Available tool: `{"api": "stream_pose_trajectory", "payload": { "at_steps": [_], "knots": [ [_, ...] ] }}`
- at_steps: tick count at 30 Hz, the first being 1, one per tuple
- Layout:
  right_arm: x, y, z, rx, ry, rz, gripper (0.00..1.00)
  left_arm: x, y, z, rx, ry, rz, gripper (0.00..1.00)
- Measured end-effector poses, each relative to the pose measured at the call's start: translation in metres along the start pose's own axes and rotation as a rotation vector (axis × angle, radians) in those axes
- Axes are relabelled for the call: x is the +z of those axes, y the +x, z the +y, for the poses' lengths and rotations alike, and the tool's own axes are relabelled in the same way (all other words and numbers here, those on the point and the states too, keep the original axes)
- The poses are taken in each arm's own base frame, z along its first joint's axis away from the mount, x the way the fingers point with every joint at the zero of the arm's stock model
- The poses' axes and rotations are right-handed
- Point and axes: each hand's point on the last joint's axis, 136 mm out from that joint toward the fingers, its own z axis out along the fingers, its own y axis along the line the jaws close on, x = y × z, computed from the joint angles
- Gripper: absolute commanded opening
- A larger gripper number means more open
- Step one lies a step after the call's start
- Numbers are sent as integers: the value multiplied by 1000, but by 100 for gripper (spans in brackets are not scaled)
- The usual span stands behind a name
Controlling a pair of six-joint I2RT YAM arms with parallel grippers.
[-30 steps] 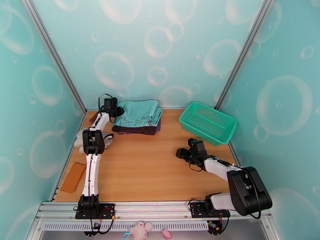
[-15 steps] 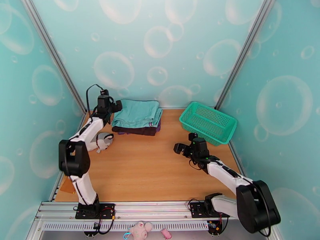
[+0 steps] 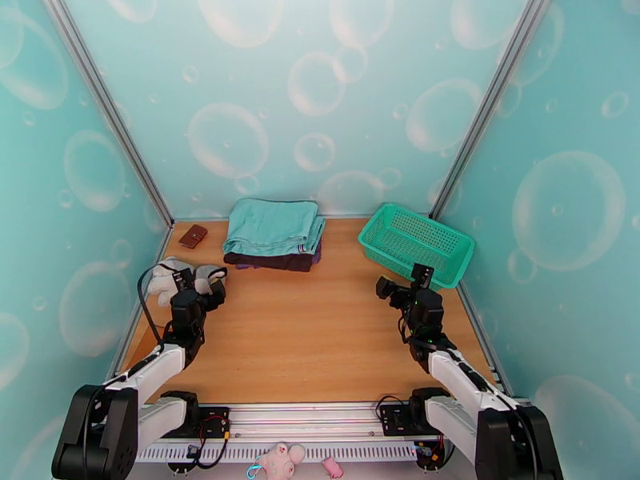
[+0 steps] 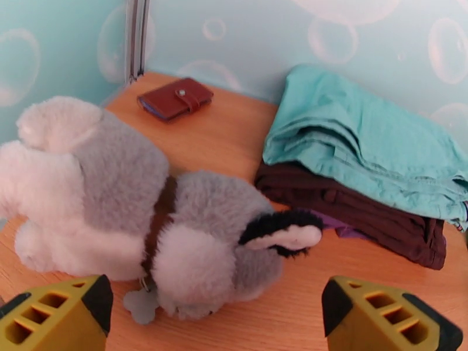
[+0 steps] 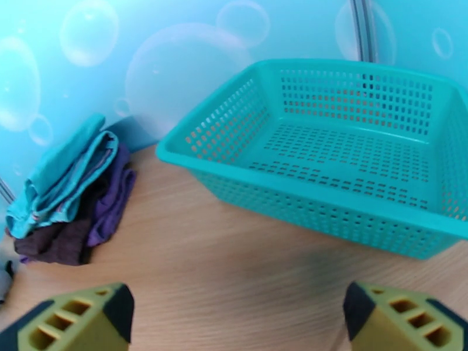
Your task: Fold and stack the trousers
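The light teal trousers (image 3: 274, 224) lie folded on top of a dark brown folded garment (image 3: 268, 258) at the back of the table, also seen as trousers (image 4: 362, 147) and trousers (image 5: 64, 176) in the wrist views. My left gripper (image 3: 202, 280) is drawn back near the left edge, open, its yellow fingertips (image 4: 70, 314) wide apart with nothing between them, close to a plush toy. My right gripper (image 3: 400, 286) is on the right, open, its fingertips (image 5: 398, 317) spread and holding nothing, facing the basket.
A grey and white plush toy (image 4: 134, 212) lies just ahead of the left gripper. A brown wallet (image 3: 193, 235) sits at the back left corner. A green mesh basket (image 3: 416, 244) stands at the back right. A purple cloth (image 5: 114, 197) peeks from under the stack.
The left arm has pulled back from the stack's left edge to the near left side. The right arm has shifted a little to the right. The trousers have not moved.
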Motion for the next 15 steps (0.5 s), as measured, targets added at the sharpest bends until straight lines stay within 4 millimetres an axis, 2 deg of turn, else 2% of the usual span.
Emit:
{"api": "stream_pose_trajectory", "payload": {
  "at_steps": [3,6,8,11,15],
  "knots": [
    [14,13,-8,-33,11,5,99,5,10,16,8,-37,-10,99],
    [32,27,-19,-56,24,58,99,8,12,21,29,-24,-65,100],
    [40,24,-22,-75,21,56,99,12,19,21,46,-4,-81,99],
    [45,7,-22,-89,-7,-23,99,26,34,15,83,29,-45,99],
    [49,12,-16,-132,-15,-40,99,29,10,9,85,28,-135,100]
  ]
}}
